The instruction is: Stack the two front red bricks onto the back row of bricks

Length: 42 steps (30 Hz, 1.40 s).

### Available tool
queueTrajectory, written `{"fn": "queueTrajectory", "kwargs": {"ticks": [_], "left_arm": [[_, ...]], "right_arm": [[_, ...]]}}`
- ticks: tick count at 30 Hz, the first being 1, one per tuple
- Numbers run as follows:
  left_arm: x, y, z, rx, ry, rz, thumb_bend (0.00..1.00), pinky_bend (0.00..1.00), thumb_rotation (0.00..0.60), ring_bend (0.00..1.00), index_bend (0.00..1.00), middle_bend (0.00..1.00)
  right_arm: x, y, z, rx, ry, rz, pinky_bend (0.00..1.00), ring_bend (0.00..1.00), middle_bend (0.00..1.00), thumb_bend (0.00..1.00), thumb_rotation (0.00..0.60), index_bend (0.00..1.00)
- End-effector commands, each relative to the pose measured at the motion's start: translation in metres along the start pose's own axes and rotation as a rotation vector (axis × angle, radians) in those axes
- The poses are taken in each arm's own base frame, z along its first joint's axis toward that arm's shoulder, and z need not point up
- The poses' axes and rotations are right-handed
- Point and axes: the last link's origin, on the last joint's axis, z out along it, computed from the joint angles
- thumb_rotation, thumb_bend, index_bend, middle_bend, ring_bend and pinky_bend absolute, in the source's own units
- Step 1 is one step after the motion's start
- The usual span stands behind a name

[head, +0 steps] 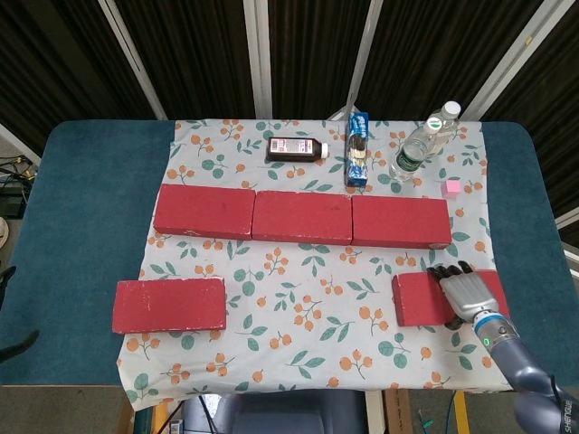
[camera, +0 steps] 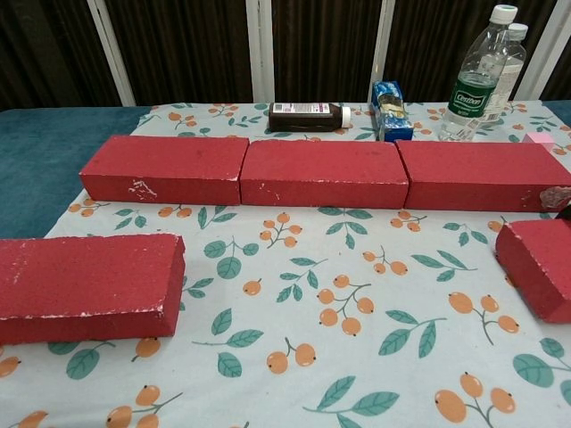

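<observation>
Three red bricks form the back row (head: 302,217) (camera: 323,173) across the floral cloth. The front left brick (head: 169,305) (camera: 86,285) lies flat near the cloth's left edge. On the right, the front right brick (head: 421,299) (camera: 539,264) lies flat on the cloth. My right hand (head: 466,294) rests palm-down on its right half. Its fingertips (head: 446,270) reach the brick's far edge, spread slightly; the thumb is at the near edge. The chest view shows only a dark speck of that hand at its right edge. My left hand shows only its dark fingertips, at the left edge of the head view.
Behind the back row lie a brown bottle (head: 296,148) on its side, a blue carton (head: 358,149), a water bottle (head: 421,145) and a small pink cube (head: 452,187). The blue table (head: 77,217) extends past the cloth on both sides.
</observation>
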Motion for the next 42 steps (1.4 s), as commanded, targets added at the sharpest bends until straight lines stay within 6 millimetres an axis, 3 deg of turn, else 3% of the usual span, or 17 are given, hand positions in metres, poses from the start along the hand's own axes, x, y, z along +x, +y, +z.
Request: {"fn": "queueTrajectory", "kwargs": {"ticks": [1,9,15,21,29,36,42], "left_arm": [[0.0,0.0,0.0,-0.004,0.004,-0.001,0.21,0.24,0.6,0.0,0.1,0.0],[-0.001,0.002,0.001,-0.011,0.005,0.003,0.21,0.24,0.6,0.0,0.1,0.0],[-0.005,0.003,0.004,-0.013,-0.006,0.017,0.21,0.24,0.6,0.0,0.1,0.0],[-0.003,0.0,0.008,0.013,0.016,0.018,0.21,0.24,0.6,0.0,0.11,0.0],[-0.005,-0.006,0.017,0.061,0.044,0.026,0.21,0.24,0.6,0.0,0.11,0.0],[-0.014,-0.009,0.027,0.098,0.007,0.059,0.21,0.24,0.6,0.0,0.11,0.0],[-0.015,-0.01,0.032,0.118,0.005,0.068,0.21,0.24,0.6,0.0,0.11,0.0]], "right_arm": [[0.022,0.008,-0.011,-0.026,0.052,0.021,0.0,0.18,0.4,0.24,0.6,0.47],[0.079,0.004,-0.035,-0.029,0.14,-0.001,0.0,0.19,0.41,0.24,0.6,0.47],[0.131,-0.036,-0.037,0.035,0.17,-0.06,0.0,0.19,0.41,0.24,0.6,0.48],[0.168,-0.097,-0.014,0.102,0.109,-0.045,0.0,0.2,0.41,0.24,0.6,0.49],[0.207,-0.178,0.028,0.063,0.072,-0.039,0.0,0.2,0.42,0.24,0.6,0.49],[0.22,-0.217,0.06,-0.029,0.033,-0.052,0.0,0.2,0.42,0.24,0.6,0.49],[0.232,-0.232,0.08,-0.112,0.036,-0.055,0.0,0.2,0.42,0.23,0.6,0.49]]}}
